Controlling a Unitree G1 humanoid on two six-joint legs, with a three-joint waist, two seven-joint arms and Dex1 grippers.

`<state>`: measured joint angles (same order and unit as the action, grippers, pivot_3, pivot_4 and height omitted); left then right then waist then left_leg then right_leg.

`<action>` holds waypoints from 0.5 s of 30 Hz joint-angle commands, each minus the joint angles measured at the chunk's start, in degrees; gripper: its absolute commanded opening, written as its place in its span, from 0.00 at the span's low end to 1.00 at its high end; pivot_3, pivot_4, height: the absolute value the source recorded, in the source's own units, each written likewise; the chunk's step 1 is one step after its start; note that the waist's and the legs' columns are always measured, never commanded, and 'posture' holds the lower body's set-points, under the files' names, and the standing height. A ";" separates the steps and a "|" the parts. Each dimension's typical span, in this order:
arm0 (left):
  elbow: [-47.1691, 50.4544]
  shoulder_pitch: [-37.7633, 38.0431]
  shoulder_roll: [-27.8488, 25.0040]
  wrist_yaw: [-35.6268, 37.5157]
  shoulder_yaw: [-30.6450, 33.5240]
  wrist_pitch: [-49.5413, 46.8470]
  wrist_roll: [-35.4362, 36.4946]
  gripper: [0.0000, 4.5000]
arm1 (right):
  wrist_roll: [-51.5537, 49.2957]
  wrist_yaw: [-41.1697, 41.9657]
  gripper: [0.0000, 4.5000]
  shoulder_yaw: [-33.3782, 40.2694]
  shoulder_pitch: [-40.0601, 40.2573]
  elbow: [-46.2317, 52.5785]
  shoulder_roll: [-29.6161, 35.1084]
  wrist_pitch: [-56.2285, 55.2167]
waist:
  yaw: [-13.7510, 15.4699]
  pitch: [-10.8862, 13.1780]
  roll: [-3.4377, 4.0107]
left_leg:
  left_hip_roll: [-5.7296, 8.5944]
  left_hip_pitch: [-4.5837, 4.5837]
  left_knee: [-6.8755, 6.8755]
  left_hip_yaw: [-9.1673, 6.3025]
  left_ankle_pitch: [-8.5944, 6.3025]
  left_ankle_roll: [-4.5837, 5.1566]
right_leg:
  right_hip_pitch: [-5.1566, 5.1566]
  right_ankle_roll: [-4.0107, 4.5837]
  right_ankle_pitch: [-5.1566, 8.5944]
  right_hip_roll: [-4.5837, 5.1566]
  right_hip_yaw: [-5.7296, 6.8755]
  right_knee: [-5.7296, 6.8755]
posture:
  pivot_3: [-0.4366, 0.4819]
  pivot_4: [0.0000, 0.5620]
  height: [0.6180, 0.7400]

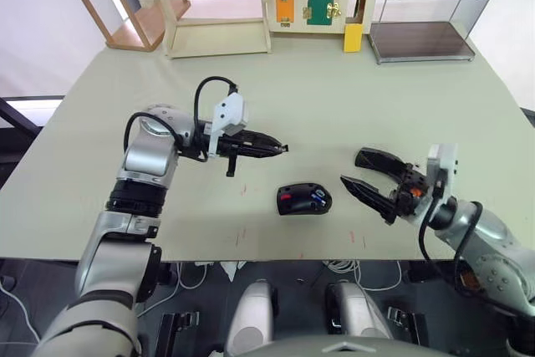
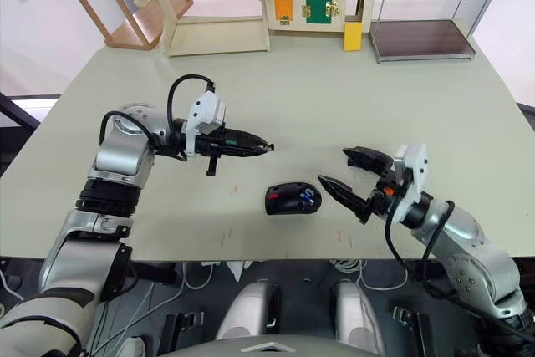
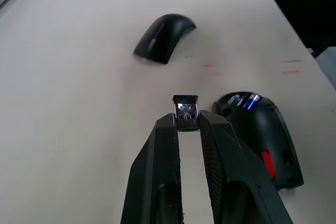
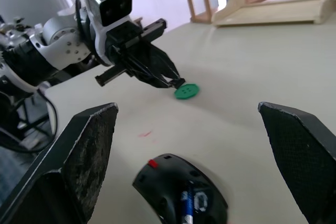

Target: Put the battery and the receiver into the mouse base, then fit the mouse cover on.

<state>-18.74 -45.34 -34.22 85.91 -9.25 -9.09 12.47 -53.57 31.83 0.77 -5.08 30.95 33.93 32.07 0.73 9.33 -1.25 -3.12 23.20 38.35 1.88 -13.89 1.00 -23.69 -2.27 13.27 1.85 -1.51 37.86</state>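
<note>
Left gripper [image 3: 188, 121] pinching receiver [image 3: 186, 113] above table [image 1: 334, 106] | right gripper [image 1: 368, 180] spread wide, empty | mouse base [image 1: 304, 199] between grippers (battery [image 4: 186, 207] seated inside) | mouse cover [image 3: 163, 38] lying apart.

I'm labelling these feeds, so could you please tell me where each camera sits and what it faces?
Head eyes: high, looking down the table; both arms show.
Left wrist: along the left tool gripping the receiver, toward the mouse cover.
Right wrist: between the open right tool fingers.
All views share the mouse base.
</note>
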 commanded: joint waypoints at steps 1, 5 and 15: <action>1.66 -2.52 0.66 1.48 -1.12 2.49 0.19 0.02 | -6.53 -5.03 1.00 1.04 -4.66 1.42 2.72 10.27 | 0.06 0.00 -0.02 | 0.00 0.04 0.01 -0.03 0.00 0.00 | 0.00 0.02 0.00 0.01 0.02 -0.03 | 0.48 0.27 1.00; 2.42 -3.23 1.25 2.61 -2.20 3.30 0.76 0.02 | -15.67 -9.48 1.00 0.89 -11.11 -2.05 3.79 20.92 | -0.18 0.00 -0.01 | 0.01 0.29 0.02 -0.10 0.00 0.01 | -0.18 -0.05 -0.06 0.00 0.08 -0.08 | 0.48 0.27 1.00; 6.36 -1.69 0.43 3.18 -3.87 3.66 0.94 0.02 | -50.03 -35.16 1.00 -3.54 -22.94 -17.51 1.51 31.64 | -0.90 0.00 -0.02 | 0.01 0.61 0.04 -0.23 0.01 0.02 | -0.50 -0.09 -0.10 0.00 0.18 -0.01 | 0.48 0.27 1.00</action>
<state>-15.40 -47.06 -33.44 87.86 -13.07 -5.45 12.50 -96.55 1.15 -2.44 -26.76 14.28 35.48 64.41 -0.17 9.33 -1.27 -3.11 23.82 38.39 1.64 -13.88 1.02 -24.19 -2.36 13.16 1.85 -1.32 37.85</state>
